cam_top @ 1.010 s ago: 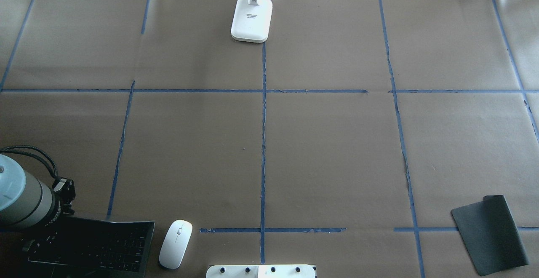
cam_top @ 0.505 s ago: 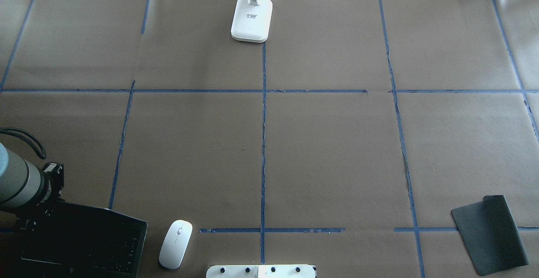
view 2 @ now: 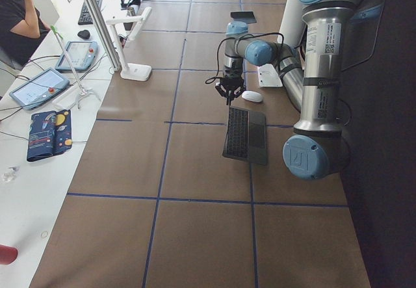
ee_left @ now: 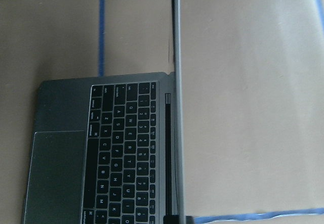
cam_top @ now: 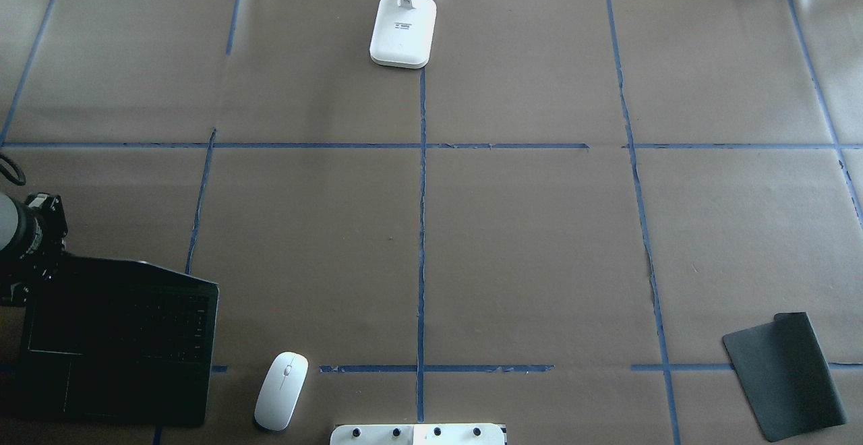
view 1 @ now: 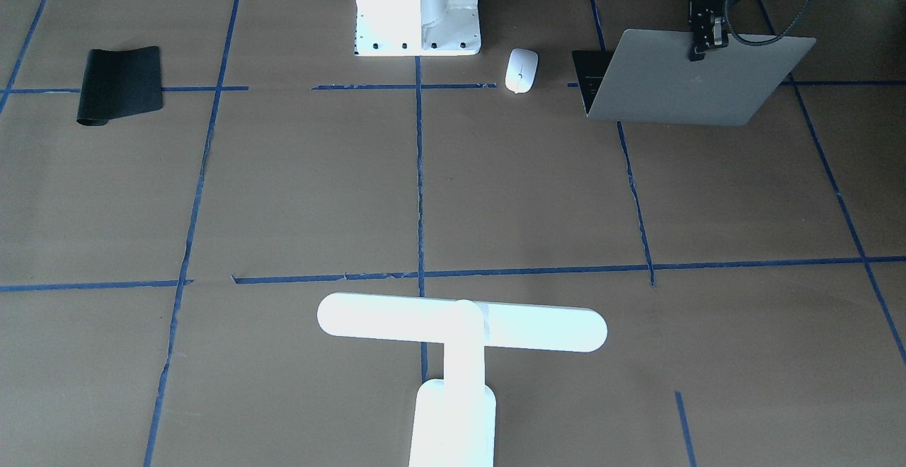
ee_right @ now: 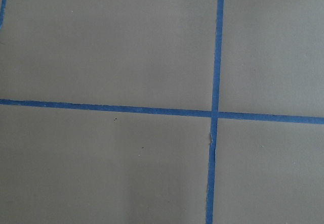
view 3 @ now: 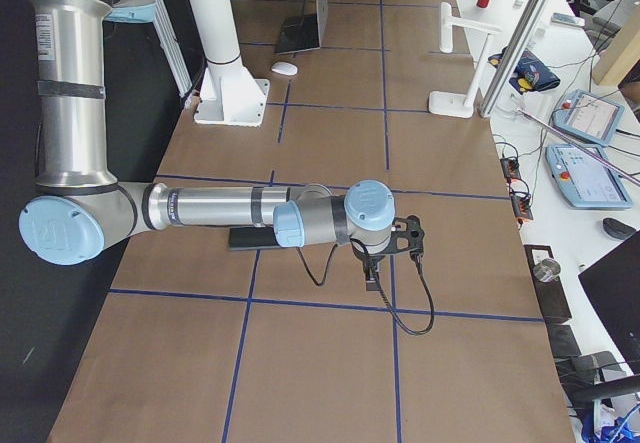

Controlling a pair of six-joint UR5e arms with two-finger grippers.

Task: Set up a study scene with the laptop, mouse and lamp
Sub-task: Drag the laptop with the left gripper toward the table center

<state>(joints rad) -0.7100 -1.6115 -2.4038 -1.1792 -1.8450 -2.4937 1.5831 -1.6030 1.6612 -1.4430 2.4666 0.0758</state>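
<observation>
The laptop stands open near the robot's left side, its grey lid raised and facing the front view. The overhead view shows its dark screen and keys. My left gripper is shut on the lid's top edge, and also shows in the overhead view. The left wrist view shows the keyboard with the lid edge-on. The white mouse lies just right of the laptop. The white lamp stands at the far middle edge. My right gripper hovers over bare table; I cannot tell whether it is open.
A black mouse pad lies near the front right, with one corner curled. The white robot base sits at the near middle edge. Blue tape lines divide the brown table. Tablets and an operator are beyond the far edge in the side views.
My left gripper has moved away from the robot with the lid's edge in it. The whole laptop has shifted away from the robot. The mouse, lamp and pad have not moved.
</observation>
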